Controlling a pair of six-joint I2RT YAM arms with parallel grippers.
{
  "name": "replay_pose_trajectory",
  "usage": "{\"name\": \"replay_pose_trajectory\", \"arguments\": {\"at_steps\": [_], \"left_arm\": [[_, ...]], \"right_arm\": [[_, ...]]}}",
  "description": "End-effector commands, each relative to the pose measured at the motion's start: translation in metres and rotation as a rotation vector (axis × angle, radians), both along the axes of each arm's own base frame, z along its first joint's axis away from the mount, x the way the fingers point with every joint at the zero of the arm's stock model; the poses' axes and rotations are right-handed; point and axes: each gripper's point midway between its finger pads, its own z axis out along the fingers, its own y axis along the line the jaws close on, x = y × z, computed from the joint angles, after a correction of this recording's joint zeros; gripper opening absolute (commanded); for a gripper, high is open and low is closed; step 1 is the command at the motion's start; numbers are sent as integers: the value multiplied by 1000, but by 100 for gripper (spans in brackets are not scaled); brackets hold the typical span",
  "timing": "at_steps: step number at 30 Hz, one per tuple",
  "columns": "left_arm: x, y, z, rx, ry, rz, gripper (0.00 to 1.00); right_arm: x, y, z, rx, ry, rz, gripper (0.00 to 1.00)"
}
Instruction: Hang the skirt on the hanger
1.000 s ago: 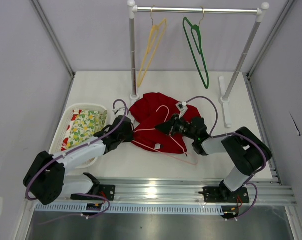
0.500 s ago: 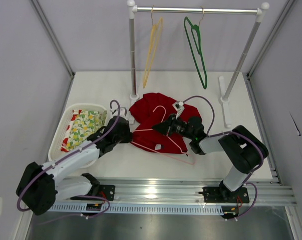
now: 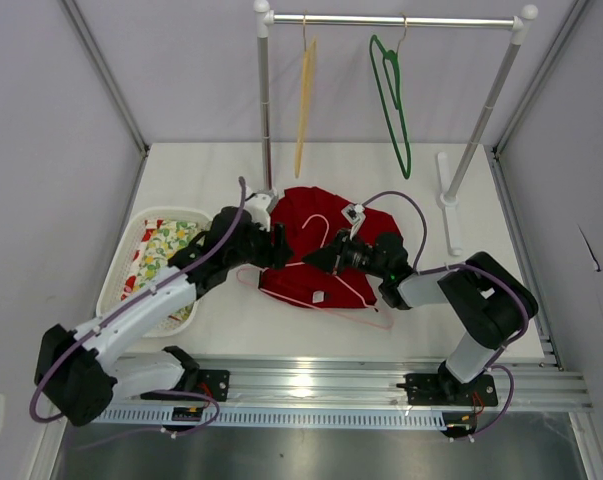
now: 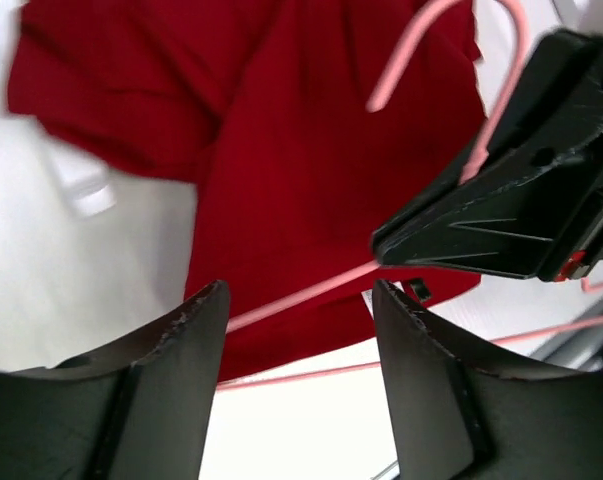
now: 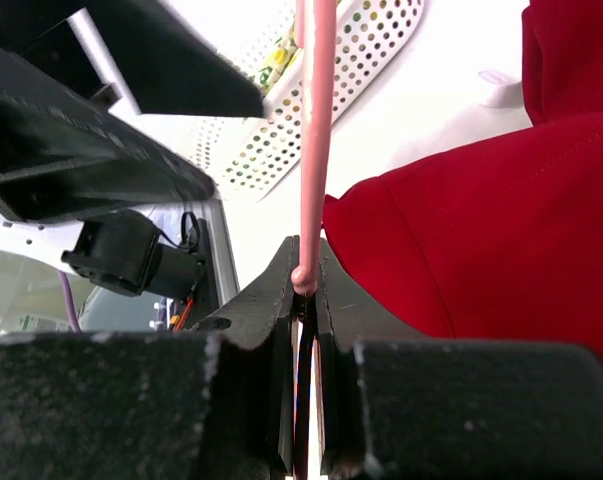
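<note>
While the skirt lies spread flat and rumpled on the white table, just in front of the foot of the clothes rack, you can see the hanger held in the air above it, the small hook toward the rack and the lower bar past the skirt's near edge over the bare table. Your right gripper is clamped on one sloping side of the hanger; the right wrist view shows both fingers pressed together with the pink wire pinched between them and the red cloth just to the side. Your left gripper hovers over the skirt's left part, its tips close to the right gripper's tip, and its fingers stand apart with nothing between them; through that gap the left wrist view shows the pink wire crossing the red cloth. The left fingers do not touch the cloth. To the left of the skirt, beside the left arm, a white perforated basket holds a yellow-green floral cloth. Behind the skirt, on the rack's rail, a yellow hanger and a dark green hanger hang apart from each other.
</note>
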Motion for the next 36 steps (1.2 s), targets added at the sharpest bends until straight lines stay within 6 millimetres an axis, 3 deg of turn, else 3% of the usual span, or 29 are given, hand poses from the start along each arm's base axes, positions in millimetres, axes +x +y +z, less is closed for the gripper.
{"name": "replay_pose_trajectory", "arguments": {"at_steps": [1, 7, 13, 21, 25, 36], "left_arm": [[3, -36, 20, -15, -62, -241, 66], [2, -53, 23, -29, -46, -369, 67], [-15, -58, 20, -99, 6, -483, 67], [-24, -54, 22, -192, 23, -507, 67], [-27, -56, 8, -189, 72, -523, 67], [-35, -67, 0, -271, 126, -564, 64]], "right_arm": [[-9, 6, 37, 71, -109, 66, 0], [-18, 5, 43, 80, -110, 102, 0], [-20, -4, 44, 103, -86, 114, 0], [-22, -16, 44, 150, -60, 139, 0], [-23, -17, 49, 159, -68, 146, 0], [-22, -15, 54, 170, -60, 165, 0]]}}
